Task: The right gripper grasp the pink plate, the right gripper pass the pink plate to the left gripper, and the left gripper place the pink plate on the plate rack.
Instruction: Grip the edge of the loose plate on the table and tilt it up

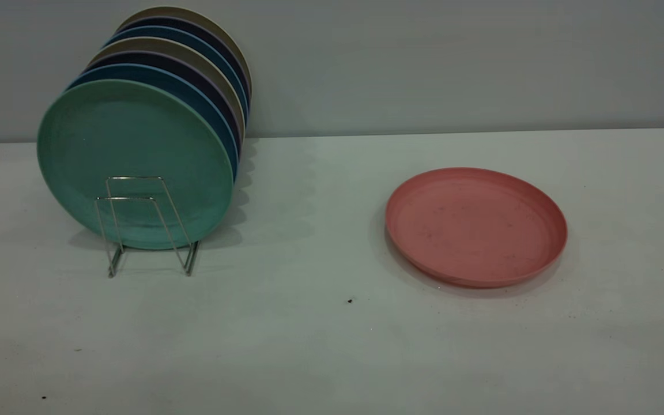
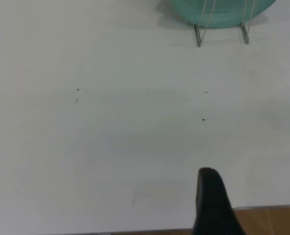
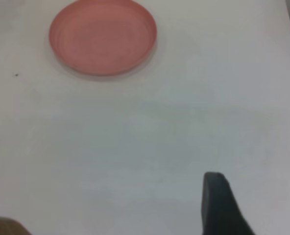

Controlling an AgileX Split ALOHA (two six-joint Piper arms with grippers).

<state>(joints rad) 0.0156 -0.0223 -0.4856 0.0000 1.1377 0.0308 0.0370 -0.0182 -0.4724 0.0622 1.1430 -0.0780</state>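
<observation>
The pink plate (image 1: 476,226) is seen flat on the table (image 1: 320,346), well right of the plate rack (image 1: 146,226). Nothing is grasped yet; neither pincer's opening can be told. Reaching the plate's rim seems needed next.

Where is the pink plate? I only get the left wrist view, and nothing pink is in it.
Observer: The pink plate lies flat on the table, right of the plate rack and apart from it.
Operator: Is somebody grabbing it?
Observer: No. The right gripper is well short of it, jaws apart.
Operator: Is the green plate alone in the rack?
Observer: No. The green plate stands in front, with blue, dark and beige plates behind it.
</observation>
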